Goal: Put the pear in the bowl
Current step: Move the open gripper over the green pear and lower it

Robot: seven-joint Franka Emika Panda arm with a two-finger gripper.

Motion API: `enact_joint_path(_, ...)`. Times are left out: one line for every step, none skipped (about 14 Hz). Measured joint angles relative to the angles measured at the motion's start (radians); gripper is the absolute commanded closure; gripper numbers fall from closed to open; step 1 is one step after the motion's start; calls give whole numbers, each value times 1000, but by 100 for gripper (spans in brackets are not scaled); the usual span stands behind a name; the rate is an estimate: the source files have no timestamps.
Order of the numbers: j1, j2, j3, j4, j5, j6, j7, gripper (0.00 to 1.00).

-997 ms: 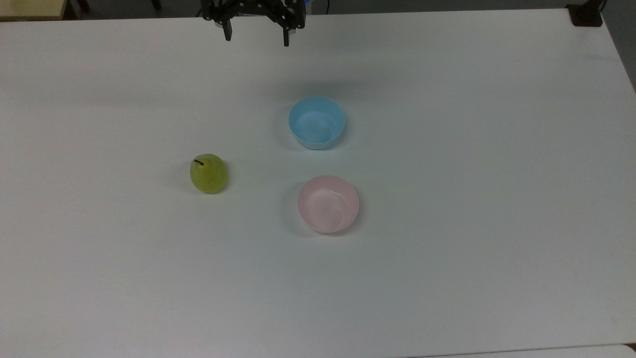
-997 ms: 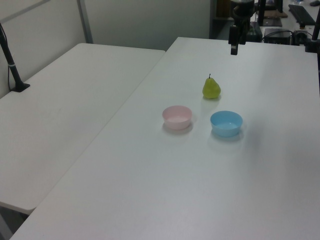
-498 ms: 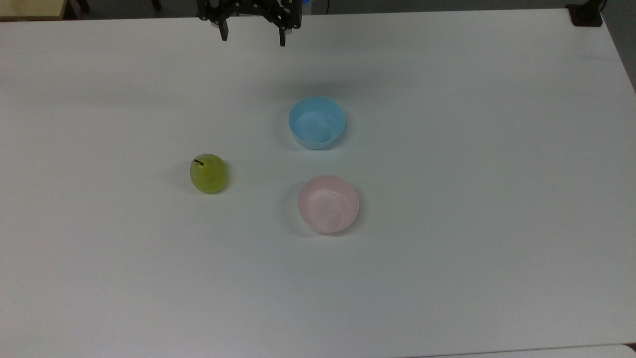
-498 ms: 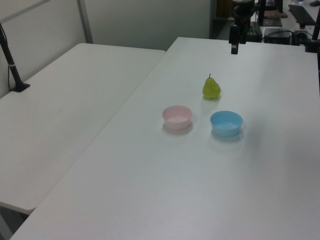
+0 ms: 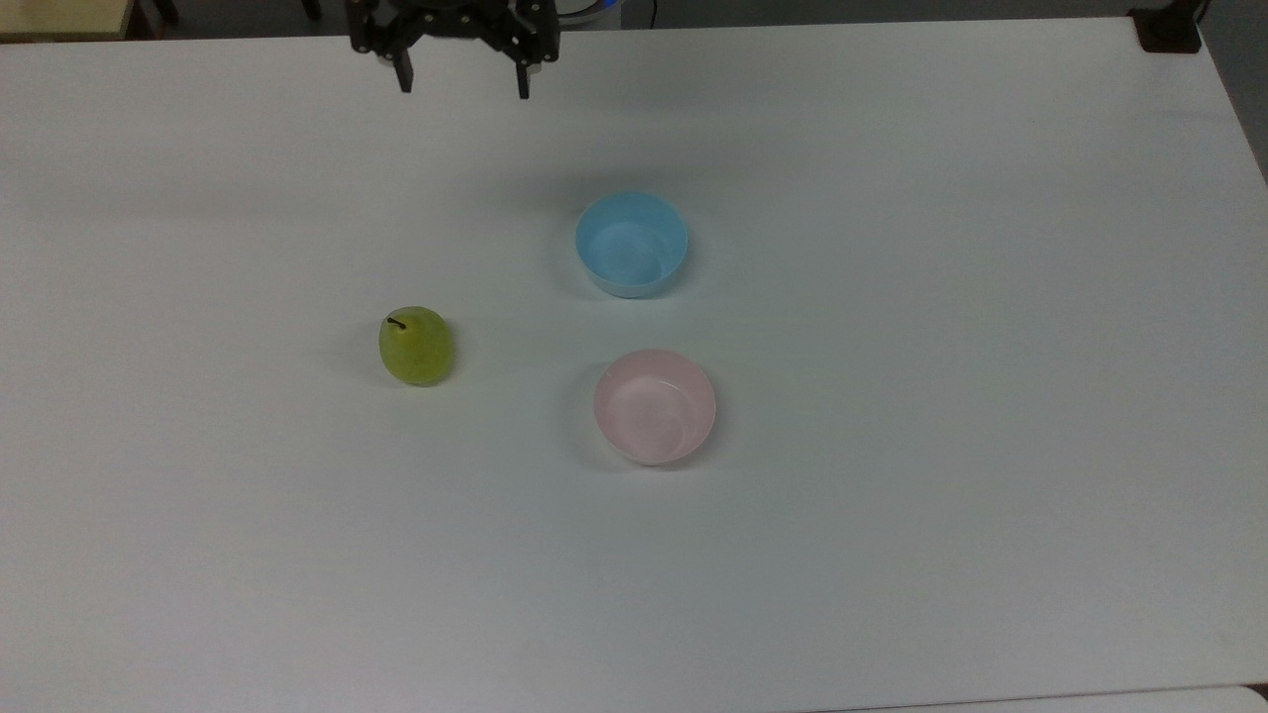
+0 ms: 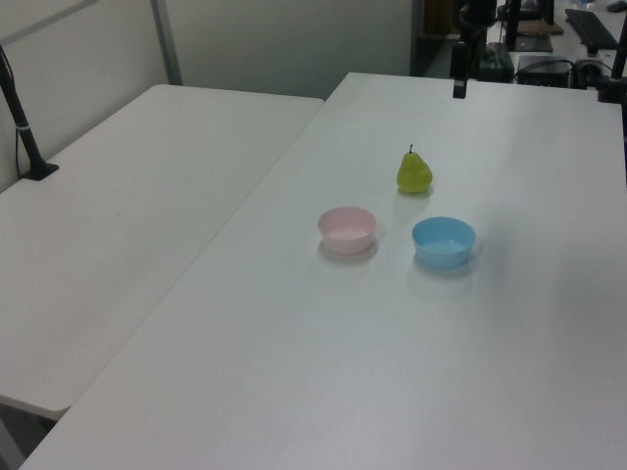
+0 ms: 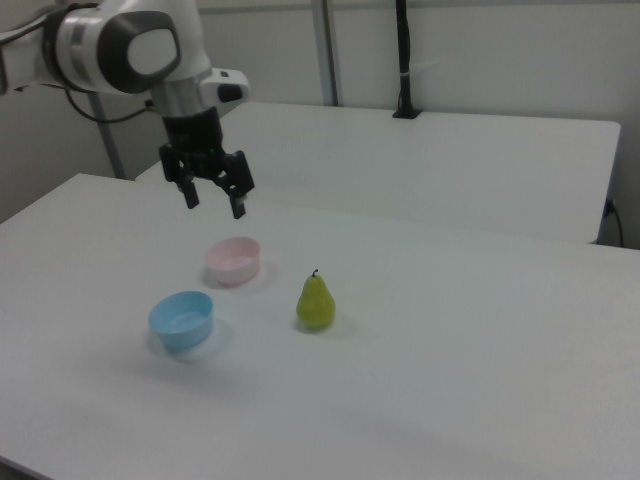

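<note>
The right view shows part of the white arm (image 7: pixel 120 45) coming in from the right view's upper left. It bends down to a black gripper (image 7: pixel 213 198) that points at the table (image 7: pixel 450 380). The top view shows the two black fingers (image 5: pixel 404 77) and part of the gripper's body at its top edge. The left view shows the gripper (image 6: pixel 458 86) from the side as one thin dark bar, so the gap between the fingers is hidden there. The left view also shows a second white table (image 6: pixel 127 196) beside the first one, with a dark pole (image 6: pixel 22 117) standing on it.

The gripper hangs in the air, well above the table. Its jaws are wide open and hold nothing. In the right view it sits up above the pink bowl (image 7: pixel 233 260), not touching it.

The pear (image 5: pixel 416 345) stands upright on the table with its dark stem on top. It is not in the pink bowl (image 5: pixel 655 406). In the top view the pear is off to the top view's left of the pink bowl, well apart from it. In the right view the pear (image 7: pixel 316 302) is to the right view's right of the pink bowl and a bit nearer the camera. In the left view the pear (image 6: pixel 413 172) is behind the pink bowl (image 6: pixel 347 229).

The blue bowl (image 5: pixel 631 244) is near the pink bowl, not touching it. In the top view it is above the pink bowl. Both bowls have nothing in them.
</note>
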Motion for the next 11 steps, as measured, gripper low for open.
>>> enact_joint_path(-20, 33, 0, 26, 0, 1, -17, 0)
enact_joint_path(-37, 68, -1, 51, 0, 2, -37, 0)
enact_joint_path(-49, 101, -1, 70, 0, 16, -54, 0)
enact_joint_path(-56, 122, -1, 79, 0, 42, -57, 0)
enact_joint_path(-63, 144, -1, 85, 0, 77, -58, 0)
enact_joint_path(-68, 160, -1, 86, 0, 96, -58, 0)
enact_joint_path(-72, 180, -1, 86, 0, 120, -58, 0)
enact_joint_path(-73, 199, -1, 86, 0, 141, -59, 0)
enact_joint_path(-73, 222, -1, 86, 0, 166, -59, 0)
enact_joint_path(-73, 237, -1, 85, 0, 182, -59, 0)
enact_joint_path(-73, 259, -1, 85, -4, 200, -59, 0)
